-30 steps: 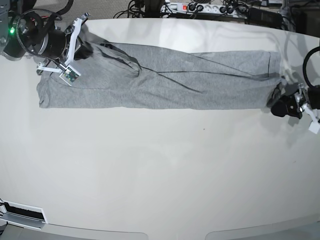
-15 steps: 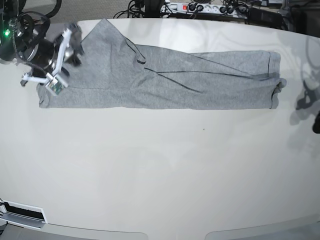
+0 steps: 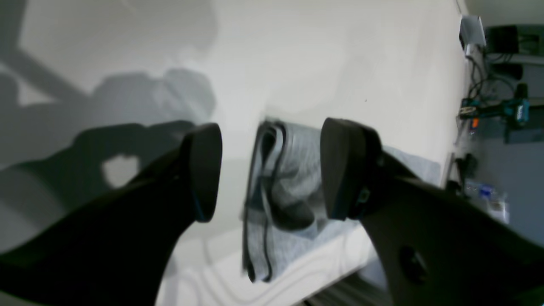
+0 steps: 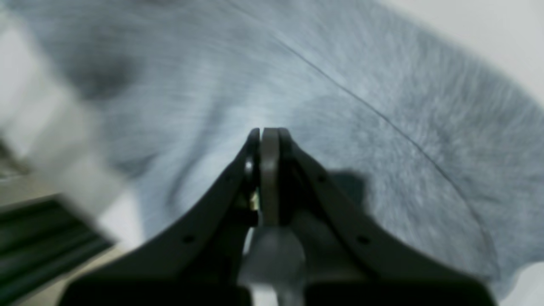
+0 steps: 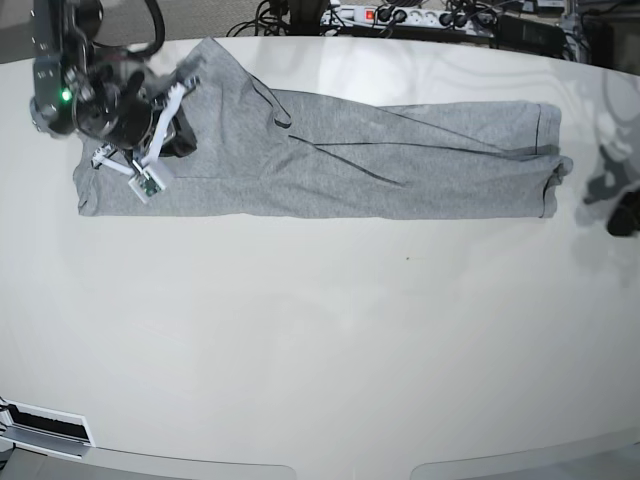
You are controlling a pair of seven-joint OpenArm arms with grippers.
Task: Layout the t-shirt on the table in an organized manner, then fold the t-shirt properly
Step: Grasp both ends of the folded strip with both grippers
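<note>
The grey t-shirt [image 5: 350, 160] lies as a long, narrow strip across the far part of the off-white table [image 5: 320, 340], plain side up, with no lettering showing. My right gripper [image 5: 180, 135] hovers over the shirt's left end. In the right wrist view the right gripper [image 4: 263, 134] is shut just above the grey cloth [image 4: 382, 76], with no cloth visibly pinched. My left gripper [image 5: 618, 215] is off the shirt's right end at the table's right edge. In the left wrist view the left gripper [image 3: 272, 170] is open and empty, with the shirt's bunched end [image 3: 280, 182] beyond it.
A power strip and cables [image 5: 400, 15] lie beyond the far table edge. A white slotted fitting [image 5: 45, 428] sits at the front left corner. Cables and gear [image 3: 488, 110] stand past the table's side in the left wrist view.
The right gripper flipped the shirt's upper-left flap out toward the far edge, then came back over the shirt. The left gripper let go of the right end and drew back to the table's right edge.
</note>
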